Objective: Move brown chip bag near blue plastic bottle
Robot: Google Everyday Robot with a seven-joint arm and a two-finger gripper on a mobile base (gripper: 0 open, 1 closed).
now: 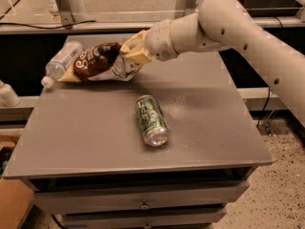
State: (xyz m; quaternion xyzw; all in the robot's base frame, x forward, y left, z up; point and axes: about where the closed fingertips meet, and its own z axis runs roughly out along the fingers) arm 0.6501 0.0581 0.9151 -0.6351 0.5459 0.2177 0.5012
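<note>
The brown chip bag [97,62] is held by its right end in my gripper [129,57], just over the table's far left part. The gripper is starting to open on the bag. The bag's left end lies against or overlaps the blue plastic bottle [61,62], which lies on its side at the far left edge with its white cap pointing toward the front left. I cannot tell whether the bag rests on the table or hangs just above it.
A green soda can [151,119] lies on its side in the middle of the grey table [205,128]. My arm [228,23] comes in from the right above the table's back. Drawers sit below the front edge. Rails run behind the table.
</note>
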